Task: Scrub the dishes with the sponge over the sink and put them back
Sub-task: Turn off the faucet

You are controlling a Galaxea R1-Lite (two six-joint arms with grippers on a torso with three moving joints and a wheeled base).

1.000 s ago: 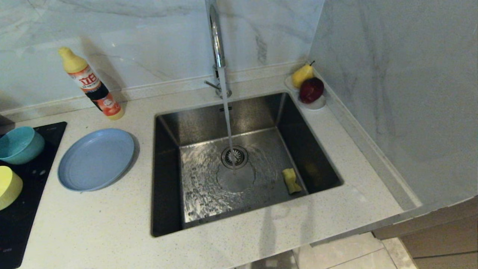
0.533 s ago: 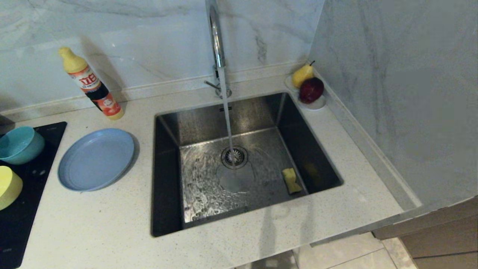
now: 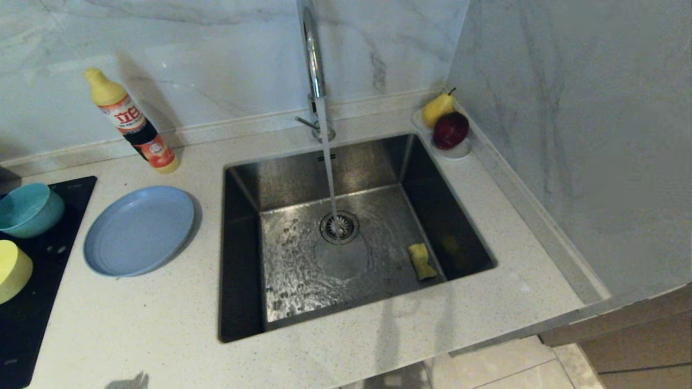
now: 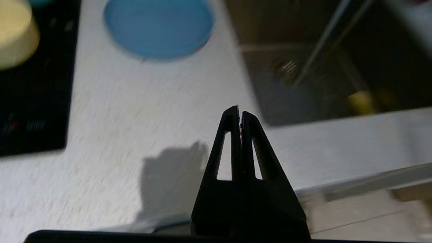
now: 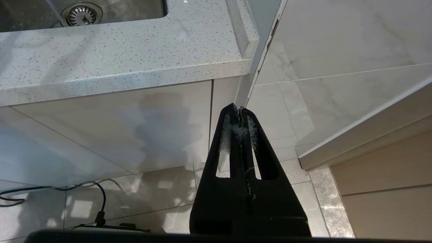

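sink: sponge on floor, tap running | saucer: pear, apple | plate, teal bowl, yellow bowl: empty, tabletop left | bottle: "立白" | left gripper, right gripper: pressed together, empty

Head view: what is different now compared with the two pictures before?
A dark shadow has appeared on the near edge of the counter, at the left. Nothing was taken or released. The plate, both bowls, the sponge in the sink and the running water are unchanged.
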